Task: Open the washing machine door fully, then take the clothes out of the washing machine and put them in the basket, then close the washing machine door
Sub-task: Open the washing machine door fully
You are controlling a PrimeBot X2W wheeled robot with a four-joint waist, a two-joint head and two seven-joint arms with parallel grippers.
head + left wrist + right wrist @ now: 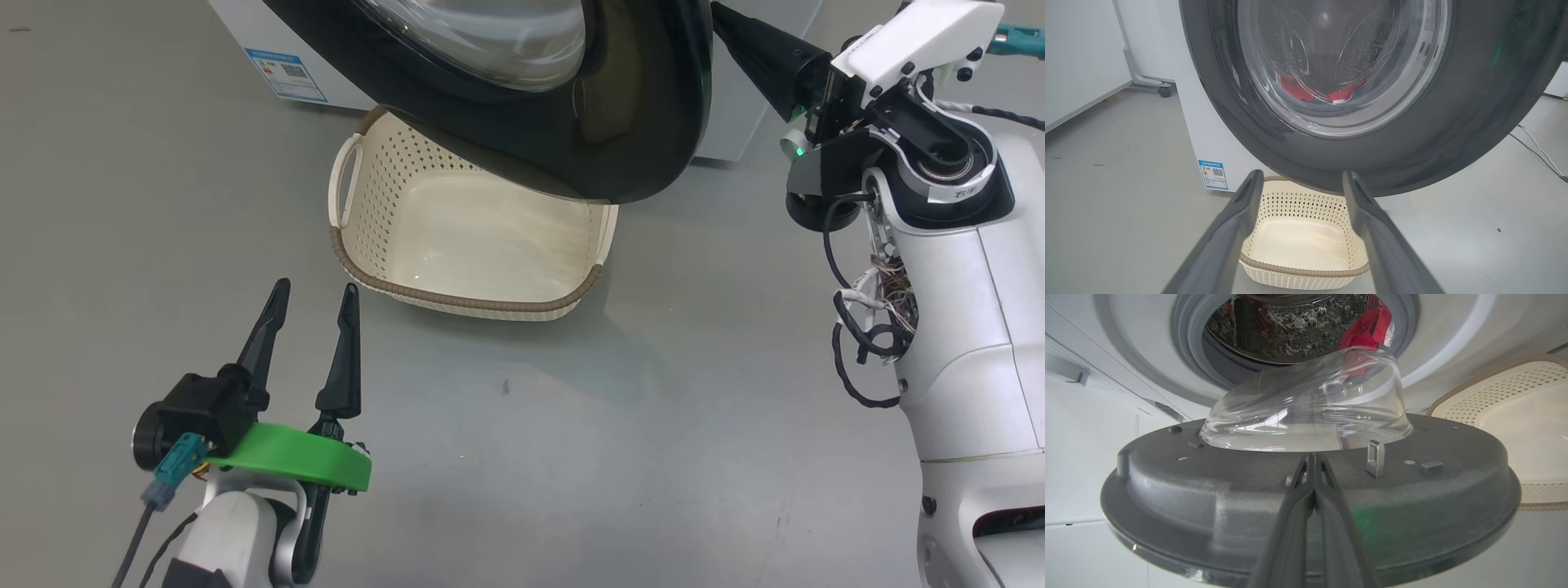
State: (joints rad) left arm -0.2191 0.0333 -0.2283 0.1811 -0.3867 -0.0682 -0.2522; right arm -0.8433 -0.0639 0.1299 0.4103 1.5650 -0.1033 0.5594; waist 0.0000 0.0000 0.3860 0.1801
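Nearest to us, the left gripper (317,286) hovers high over bare grey floor (653,408), fingers spread wide, nothing between them.

Beyond and well below its tips sits the basket (457,300), with nothing in it. The near rim is in the open; the far part lies under the overhanging washing machine door (637,122).

The door stands partly swung out, not fully open. The right gripper (1312,457) has its fingers pressed together, holding nothing. Its tips are at the door's grey inner face, just below the glass bowl (1306,408). Contact looks likely, but we cannot confirm it.

Judgement on the door: stiff, hinged, fairly heavy. The glossy black rim is probably slippery. Better to push on the matte inner plastic, well away from the glass and beside the latch hook (1375,457), not on it.

Farther back is the washing machine (1208,134) with its grey rubber ring (1184,347). The clothes (1367,328) lie red inside the dimpled drum (1274,330).

Judgement on the clothes: soft, light, limp. Pinch a raised fold at the top of the heap. Expect them to drape and drag over the rubber ring.

Room for moving: the door's lower edge covers part of the basket, so the drop path is narrowed until the door swings wider. There is open floor on both sides of the basket. The port mouth is unobstructed apart from the bowl in front of it.
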